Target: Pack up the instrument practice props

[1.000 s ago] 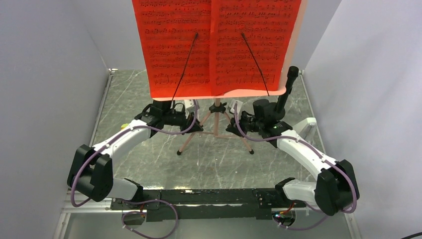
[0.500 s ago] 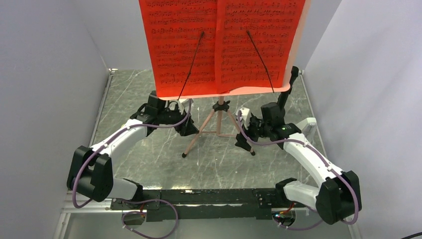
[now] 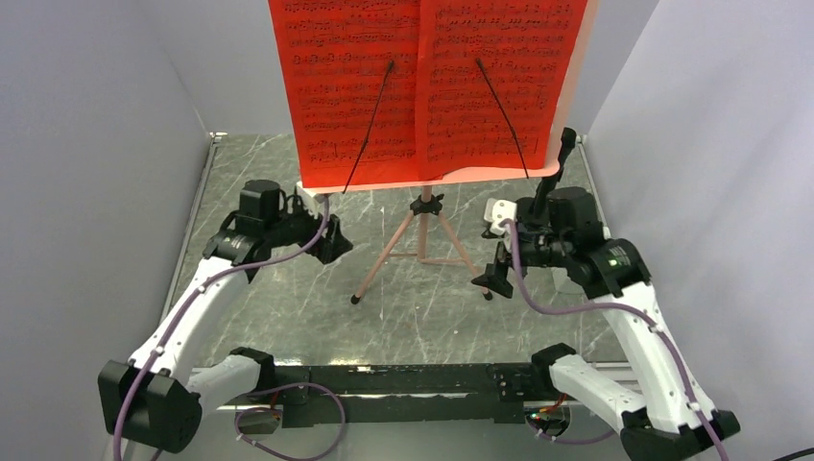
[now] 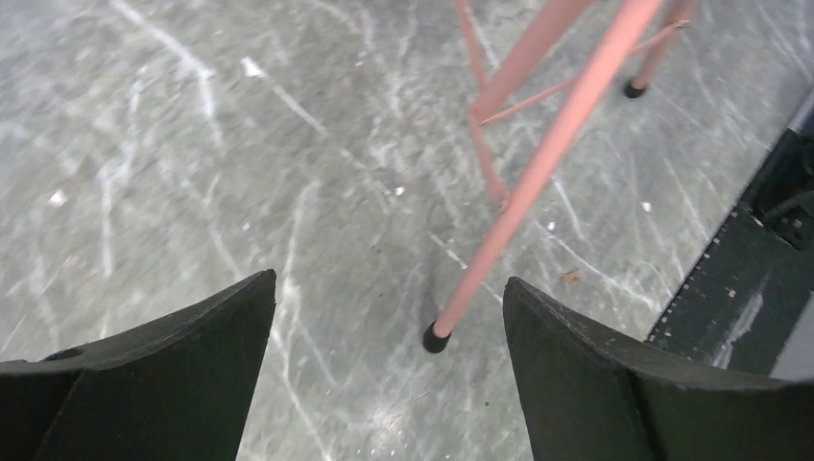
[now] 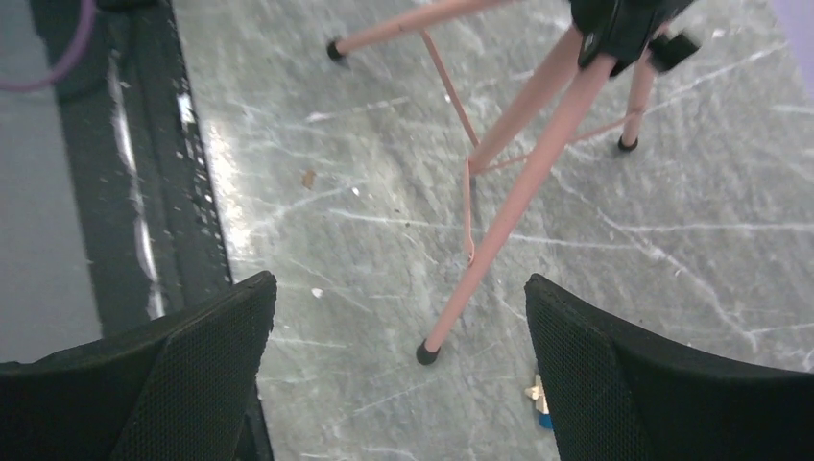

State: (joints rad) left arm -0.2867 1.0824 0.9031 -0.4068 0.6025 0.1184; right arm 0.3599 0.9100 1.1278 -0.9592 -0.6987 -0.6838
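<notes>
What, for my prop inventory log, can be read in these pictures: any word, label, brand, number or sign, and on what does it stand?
Red sheet-music pages: printed staves and notes only; any title or words are too small to read.
Pink music stand: no text visible on its legs or hub.
Table: no text, only the marbled pattern.
No readable word, brand, number or sign in any view.

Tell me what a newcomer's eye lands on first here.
The red sheet-music pages dominate the top of the overhead view, propped on the pink music stand that stands mid-table. On either side of its tripod legs, the left hand and right hand hover open above the marble, holding nothing.
</notes>
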